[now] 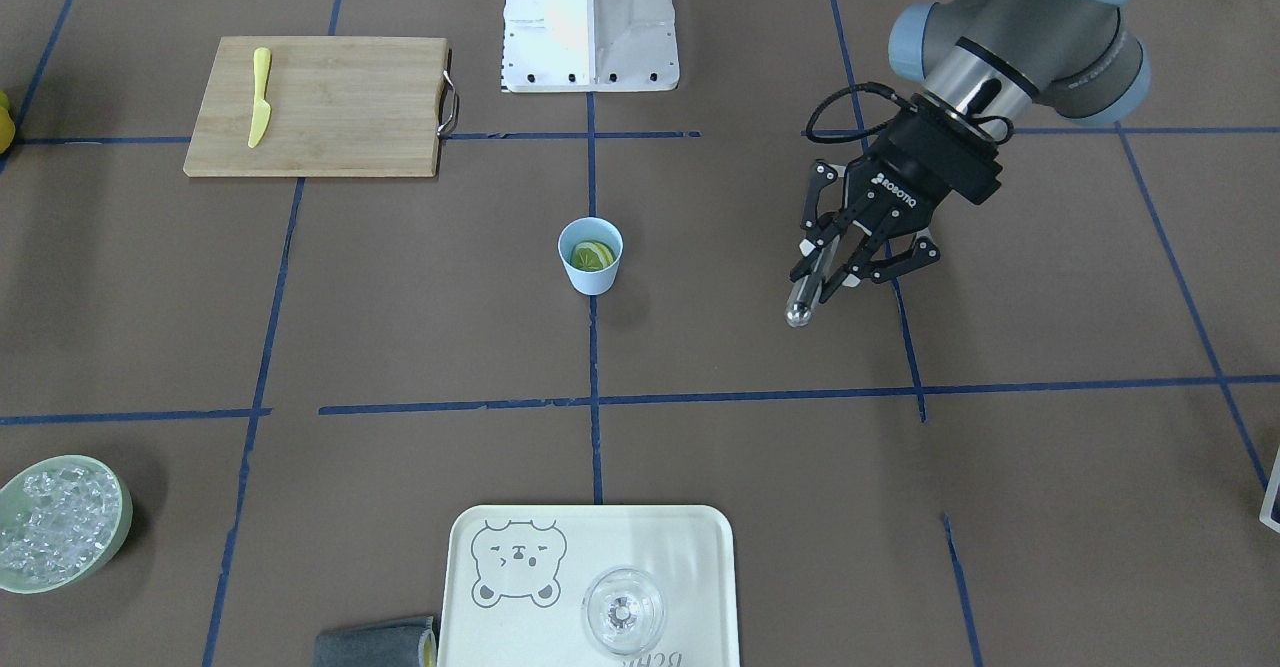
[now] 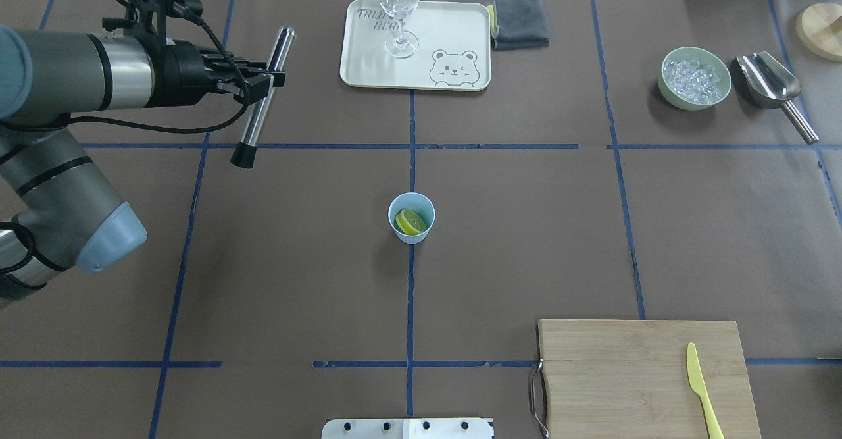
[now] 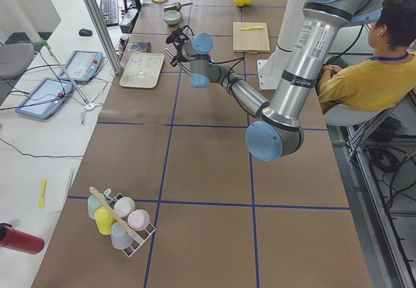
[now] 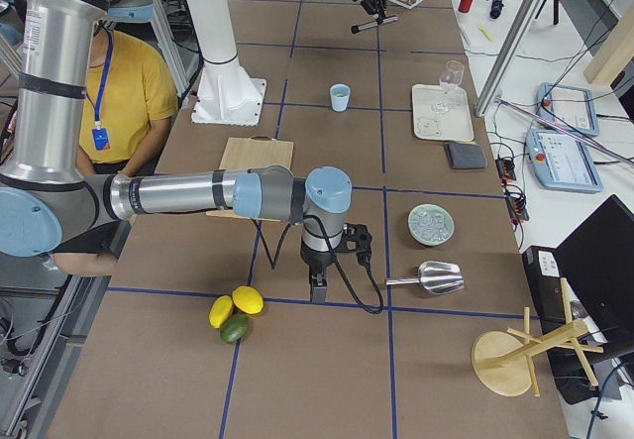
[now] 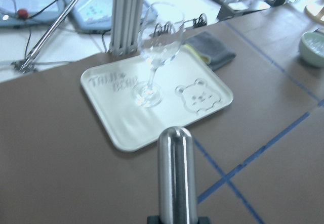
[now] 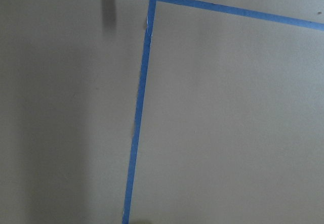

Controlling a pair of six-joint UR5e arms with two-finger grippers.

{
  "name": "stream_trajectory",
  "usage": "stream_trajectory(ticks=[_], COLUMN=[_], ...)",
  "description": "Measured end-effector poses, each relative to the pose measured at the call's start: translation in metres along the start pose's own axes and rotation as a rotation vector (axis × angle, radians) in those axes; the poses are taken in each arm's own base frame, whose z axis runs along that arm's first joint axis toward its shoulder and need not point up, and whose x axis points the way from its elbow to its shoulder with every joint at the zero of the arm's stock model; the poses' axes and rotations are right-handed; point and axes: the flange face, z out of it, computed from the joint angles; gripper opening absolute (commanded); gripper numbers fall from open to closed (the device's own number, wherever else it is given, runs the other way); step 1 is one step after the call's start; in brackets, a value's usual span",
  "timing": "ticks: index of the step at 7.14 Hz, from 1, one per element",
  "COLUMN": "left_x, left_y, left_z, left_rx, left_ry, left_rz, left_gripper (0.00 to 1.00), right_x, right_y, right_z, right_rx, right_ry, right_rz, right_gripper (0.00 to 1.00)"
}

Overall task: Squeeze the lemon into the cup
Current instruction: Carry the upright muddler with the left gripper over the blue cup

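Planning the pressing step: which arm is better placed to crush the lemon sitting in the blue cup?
Probably left. The left gripper is shut on the metal muddler, nearer the cup holding the lemon. The right gripper hangs far off at the table's end.

The near grey-and-blue left arm (image 3: 279,73) stretches along the brown paper-covered surface (image 3: 208,171). Its black gripper (image 3: 174,39), gripping a slim metal rod (image 3: 173,56), hangs beside the white rectangular tray (image 3: 140,73) at the edge opposite the robot.
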Motion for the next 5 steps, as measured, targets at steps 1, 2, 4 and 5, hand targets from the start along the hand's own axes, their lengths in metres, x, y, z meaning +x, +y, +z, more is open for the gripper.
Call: stream_trajectory(ticks=[1, 2, 4, 5], left_x=[0.024, 0.046, 0.108, 0.128], left_y=[0.006, 0.015, 0.026, 0.031], left_z=[0.006, 0.017, 0.052, 0.068], left_rx=[0.125, 0.250, 0.428, 0.482], left_ry=[0.060, 0.110, 0.193, 0.211], left_rz=[0.024, 0.027, -0.021, -0.033], left_gripper=[0.00, 0.00, 0.00, 0.00], right_x=[0.002, 0.005, 0.011, 0.013], right_y=[0.001, 0.002, 0.005, 0.005], right_z=[-0.002, -0.004, -0.007, -0.007], right_rx=[0.004, 0.009, 0.018, 0.019], right_ry=[0.000, 0.001, 0.002, 0.002], right_rz=[0.005, 0.012, 0.028, 0.033], right_gripper=[1.00, 1.00, 1.00, 1.00])
